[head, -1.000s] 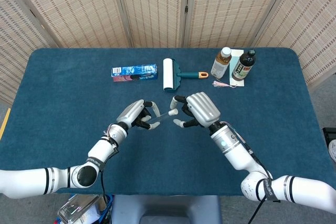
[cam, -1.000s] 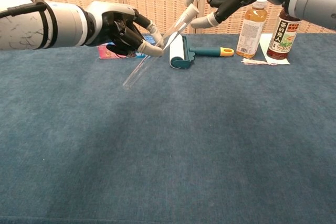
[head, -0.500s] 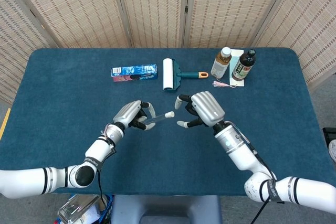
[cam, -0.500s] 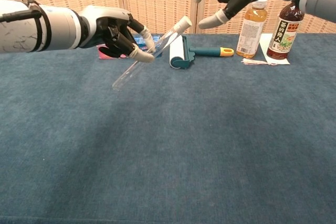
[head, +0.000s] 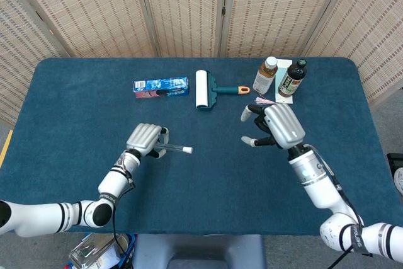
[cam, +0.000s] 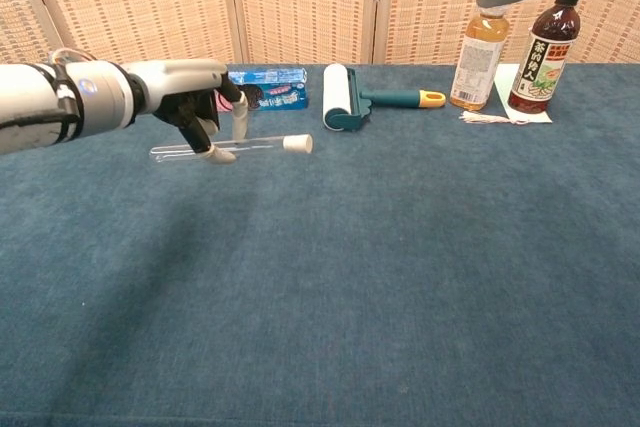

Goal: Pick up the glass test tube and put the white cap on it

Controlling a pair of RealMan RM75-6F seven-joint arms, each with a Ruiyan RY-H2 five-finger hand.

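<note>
Holding glass test tube (cam: 225, 148) in your left hand (head: 144, 138), fingers pinched around it mid-length, tube lying roughly level above table (cam: 400, 277), left of frame centre in chest view. White cap (cam: 297, 143) sits on tube's right end, pointing toward frame centre. Your right hand (head: 276, 125) off to right of centre in head view, fingers spread, gripping nothing, well apart from tube. Lint roller (head: 203, 89), blue packet (head: 161, 85), two bottles (head: 265, 75) along upper part of frame, untouched.
</note>
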